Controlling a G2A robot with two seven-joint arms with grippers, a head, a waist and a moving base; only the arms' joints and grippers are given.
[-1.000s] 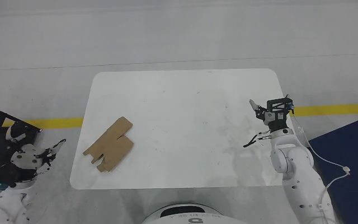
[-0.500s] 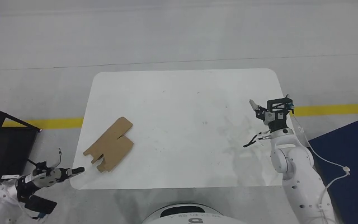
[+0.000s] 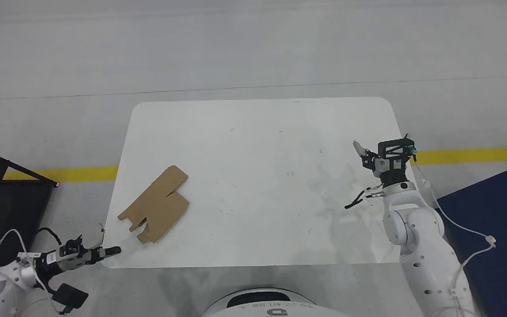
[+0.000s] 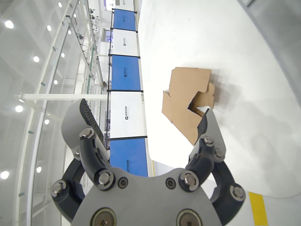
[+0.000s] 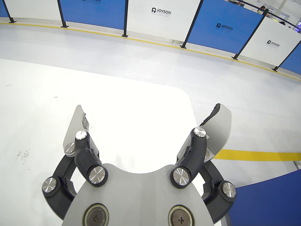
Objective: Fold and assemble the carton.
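Note:
A flattened brown carton lies on the white table near its front left corner; it also lies ahead of the fingers in the left wrist view as the carton. My left gripper is open, low beside the table's front left corner, a short way from the carton and touching nothing. In its own view the left gripper has wide-spread fingers. My right gripper stands open over the table's right edge, far from the carton, and the right gripper holds nothing.
A yellow floor line runs past both sides of the table. A black frame stands on the floor at the far left. Blue and white barrier panels ring the floor beyond the table.
The left arm swung from the far left floor area toward the table's front left corner, ending with its gripper pointing at the carton. The right arm and carton stayed still.

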